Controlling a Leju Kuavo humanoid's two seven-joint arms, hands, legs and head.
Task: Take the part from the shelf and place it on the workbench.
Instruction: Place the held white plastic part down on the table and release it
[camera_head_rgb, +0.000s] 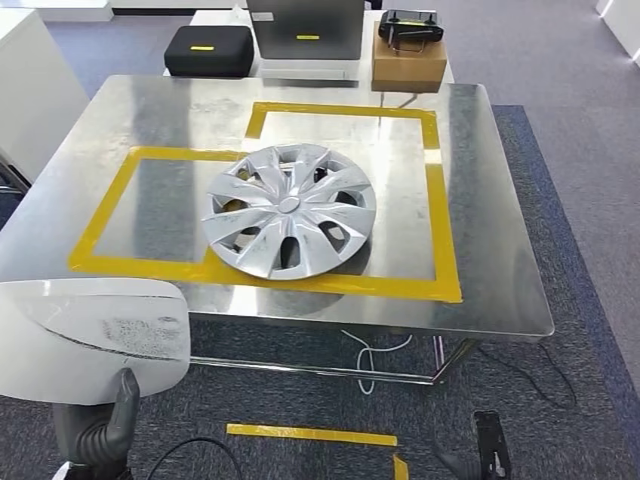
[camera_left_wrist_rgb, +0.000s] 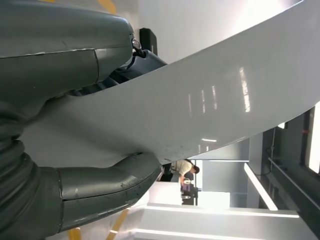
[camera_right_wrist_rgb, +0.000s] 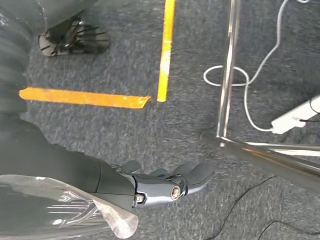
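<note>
My left hand (camera_head_rgb: 104, 428) grips a white curved panel part (camera_head_rgb: 90, 335) from below, at the lower left of the head view, just short of the near edge of the metal workbench (camera_head_rgb: 494, 255). In the left wrist view the part (camera_left_wrist_rgb: 211, 100) is clamped between the thumb and the fingers (camera_left_wrist_rgb: 109, 185) of my left hand (camera_left_wrist_rgb: 56, 60). My right hand (camera_right_wrist_rgb: 158, 185) hangs low over the carpet beside the bench's chrome leg (camera_right_wrist_rgb: 226, 70), fingers stretched out with nothing in them.
A silver wheel cover (camera_head_rgb: 289, 208) lies inside the yellow tape outline (camera_head_rgb: 445, 240) on the bench. Behind the bench stand a black case (camera_head_rgb: 207, 50), a grey laptop (camera_head_rgb: 306, 30) and a cardboard box (camera_head_rgb: 408, 62). White cable (camera_head_rgb: 367, 360) and yellow floor tape (camera_head_rgb: 311, 434) lie below.
</note>
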